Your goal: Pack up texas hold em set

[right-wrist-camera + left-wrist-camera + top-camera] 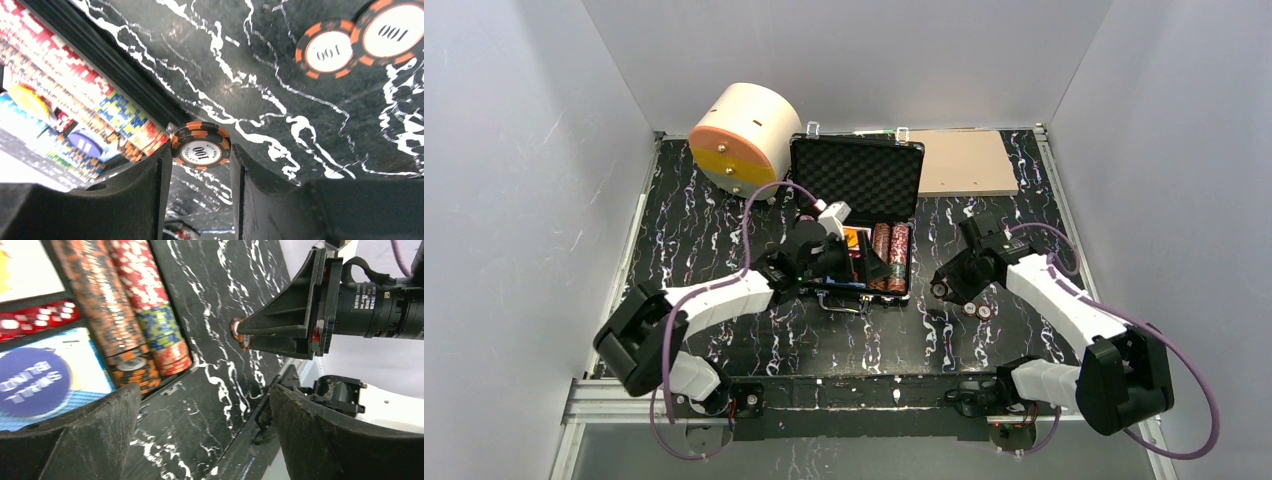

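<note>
Here, right of centre, the right arm (pixel 1044 285) slants down, right fingers (pixel 150 200) narrowly pinching an orange-black chip (pixel 200 146); left fingers (pixel 90 440) gape wide over the briefcase (pixel 854 180) at centre.

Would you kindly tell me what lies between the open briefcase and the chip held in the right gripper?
Only bare marbled table, seen in the left wrist view between the briefcase and the chip in the right gripper.

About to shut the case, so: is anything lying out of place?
Yes. Two orange-and-black chips lie loose on the table to the right of the open briefcase, outside its chip rows. The right gripper is pinching a third chip.
</note>
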Available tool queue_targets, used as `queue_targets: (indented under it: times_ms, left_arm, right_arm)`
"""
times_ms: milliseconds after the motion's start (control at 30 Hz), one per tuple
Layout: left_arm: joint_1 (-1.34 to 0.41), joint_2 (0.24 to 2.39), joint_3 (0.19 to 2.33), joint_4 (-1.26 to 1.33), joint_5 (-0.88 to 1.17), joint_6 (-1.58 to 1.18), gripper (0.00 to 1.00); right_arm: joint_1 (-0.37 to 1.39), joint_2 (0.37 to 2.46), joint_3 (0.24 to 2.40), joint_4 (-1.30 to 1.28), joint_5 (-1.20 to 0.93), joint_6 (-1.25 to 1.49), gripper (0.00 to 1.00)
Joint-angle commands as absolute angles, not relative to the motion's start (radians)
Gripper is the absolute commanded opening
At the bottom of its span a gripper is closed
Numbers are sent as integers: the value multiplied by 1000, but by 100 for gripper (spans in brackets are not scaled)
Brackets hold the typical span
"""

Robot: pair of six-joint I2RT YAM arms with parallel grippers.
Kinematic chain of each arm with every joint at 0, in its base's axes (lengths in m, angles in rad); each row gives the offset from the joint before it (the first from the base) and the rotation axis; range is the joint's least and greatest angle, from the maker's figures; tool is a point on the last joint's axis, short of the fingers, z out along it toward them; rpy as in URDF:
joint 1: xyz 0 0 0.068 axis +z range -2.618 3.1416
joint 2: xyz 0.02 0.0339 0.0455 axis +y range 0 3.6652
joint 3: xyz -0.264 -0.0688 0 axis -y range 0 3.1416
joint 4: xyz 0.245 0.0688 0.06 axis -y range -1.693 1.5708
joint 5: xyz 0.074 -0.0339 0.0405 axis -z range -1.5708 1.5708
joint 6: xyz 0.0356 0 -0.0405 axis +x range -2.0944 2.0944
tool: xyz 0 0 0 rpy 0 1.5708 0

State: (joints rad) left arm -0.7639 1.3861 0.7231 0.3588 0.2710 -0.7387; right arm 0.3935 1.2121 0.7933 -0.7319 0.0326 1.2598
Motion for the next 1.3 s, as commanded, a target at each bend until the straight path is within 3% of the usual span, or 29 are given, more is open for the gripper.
queue_targets:
  times_ms: [0, 167, 533, 767, 900, 1033, 1133, 1267]
  left_arm:
    - [-828, 1489, 753, 560, 389, -828, 98]
    - [-910, 1595, 822, 610, 461, -819, 85]
    - [-931, 1674, 864, 661, 366, -900, 53]
    - [-941, 1713, 906, 663, 323, -913, 45]
    - [-941, 1705, 905, 650, 288, -904, 36]
    - [-942, 1697, 904, 646, 281, -899, 6]
    - [-942, 1684, 900, 638, 271, -872, 0]
    - [-942, 1645, 924, 503, 248, -726, 0]
  right_arm:
    - [394, 1142, 771, -724, -74, 1333, 39]
    - [396, 1090, 765, -716, -133, 1385, 39]
    - [394, 1039, 755, -683, -180, 1434, 38]
    - [394, 1056, 769, -653, -206, 1441, 36]
    - [394, 1058, 774, -647, -219, 1440, 35]
    - [394, 1049, 759, -640, -236, 1444, 35]
    - [393, 1045, 760, -638, -226, 1437, 46]
    - [380, 1058, 788, -646, -210, 1367, 82]
